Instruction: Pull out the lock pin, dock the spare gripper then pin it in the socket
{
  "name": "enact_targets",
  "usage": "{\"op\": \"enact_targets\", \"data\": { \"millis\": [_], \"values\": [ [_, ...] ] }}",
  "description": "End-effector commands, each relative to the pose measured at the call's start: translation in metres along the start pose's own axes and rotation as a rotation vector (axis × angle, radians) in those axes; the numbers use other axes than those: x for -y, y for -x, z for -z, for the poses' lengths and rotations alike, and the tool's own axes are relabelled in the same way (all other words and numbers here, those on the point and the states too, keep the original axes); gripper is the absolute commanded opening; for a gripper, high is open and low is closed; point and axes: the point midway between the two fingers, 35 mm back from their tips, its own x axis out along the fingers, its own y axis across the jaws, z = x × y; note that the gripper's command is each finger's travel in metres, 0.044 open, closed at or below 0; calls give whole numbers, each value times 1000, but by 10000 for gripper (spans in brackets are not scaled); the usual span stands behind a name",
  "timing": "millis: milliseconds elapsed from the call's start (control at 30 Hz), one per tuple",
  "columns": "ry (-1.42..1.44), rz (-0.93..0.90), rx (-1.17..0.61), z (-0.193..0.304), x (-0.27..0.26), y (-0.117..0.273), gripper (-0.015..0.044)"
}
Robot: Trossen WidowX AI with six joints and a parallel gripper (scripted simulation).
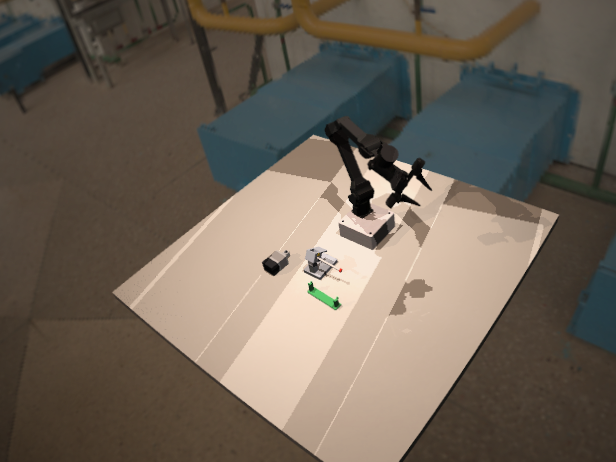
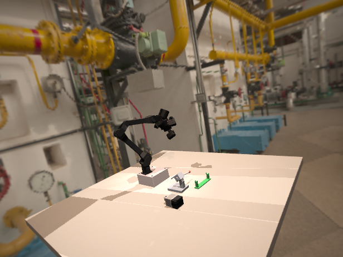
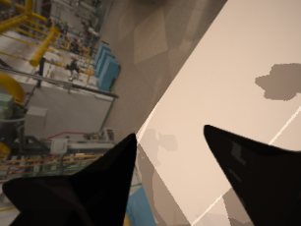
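Observation:
The grey mount stands in front of the arm's base, its socket tilted. The lock pin, with a red head and pale shaft, sticks out of the socket. The spare gripper, a grey and black block, lies on the table beside the mount; a small grey spigot shows on it in the top view. My gripper is open with nothing between its fingers, high above the table and well away from mount, pin and spare gripper.
A green holder with two upright posts lies near the mount, on the side away from the arm's base. The arm's base box stands close behind the mount. Blue machine blocks stand beyond the table edge.

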Motion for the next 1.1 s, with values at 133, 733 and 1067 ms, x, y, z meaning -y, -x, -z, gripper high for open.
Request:
{"op": "enact_targets", "data": {
  "millis": [133,733,1067],
  "values": [
    [353,417,-82,-54,104,13,300],
    [745,659,-680,-69,255,106,300],
    [820,586,-875,-58,287,140,300]
  ]
}}
